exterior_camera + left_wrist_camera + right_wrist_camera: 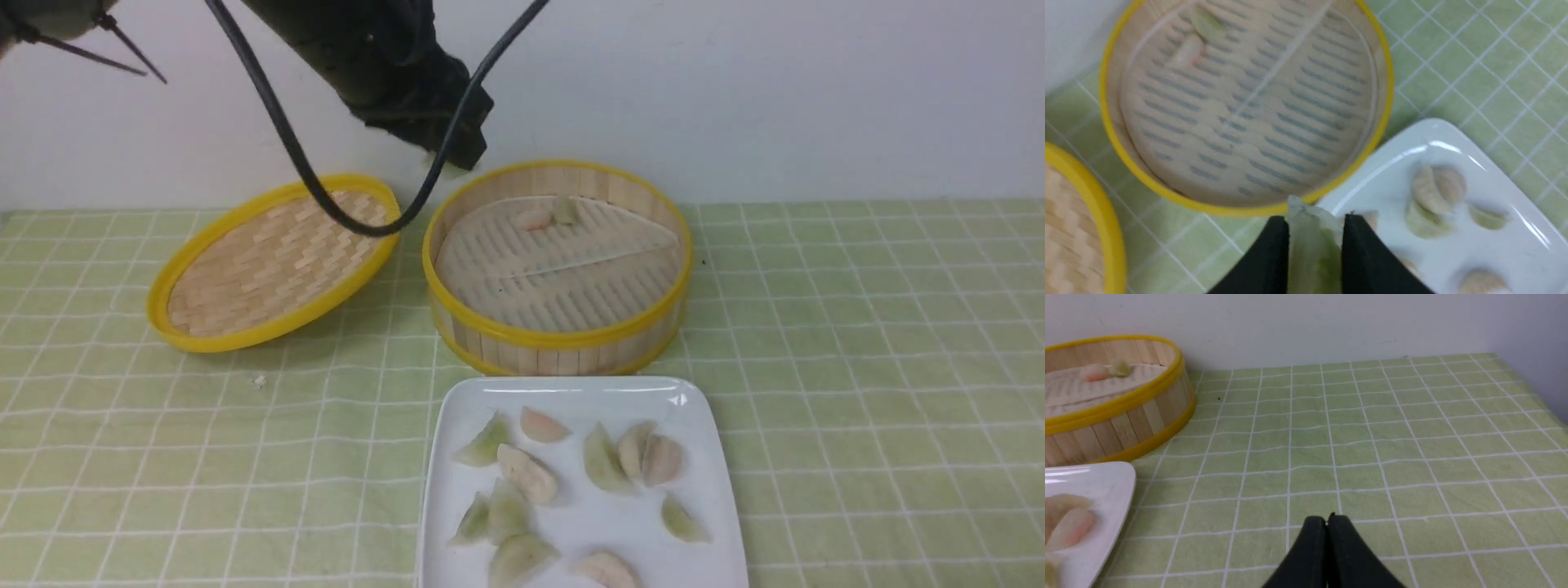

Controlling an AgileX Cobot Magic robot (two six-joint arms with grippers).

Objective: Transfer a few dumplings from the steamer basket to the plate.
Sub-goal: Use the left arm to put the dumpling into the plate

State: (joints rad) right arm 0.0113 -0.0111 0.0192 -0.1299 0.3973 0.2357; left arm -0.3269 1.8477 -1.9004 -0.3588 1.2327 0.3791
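My left gripper (1314, 226) clamps a green dumpling (1312, 249) beside the plate (620, 398), already well filled; two dumplings (535, 218) are left in the steamer basket (563, 337); my right gripper (1327, 519) is closed, empty.

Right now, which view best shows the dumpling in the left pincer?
The left wrist view: the pale green dumpling sits clamped in the left pincer, close up. The front view shows only the dark arm above the basket; the dumpling cannot be made out. The right wrist view misses it.
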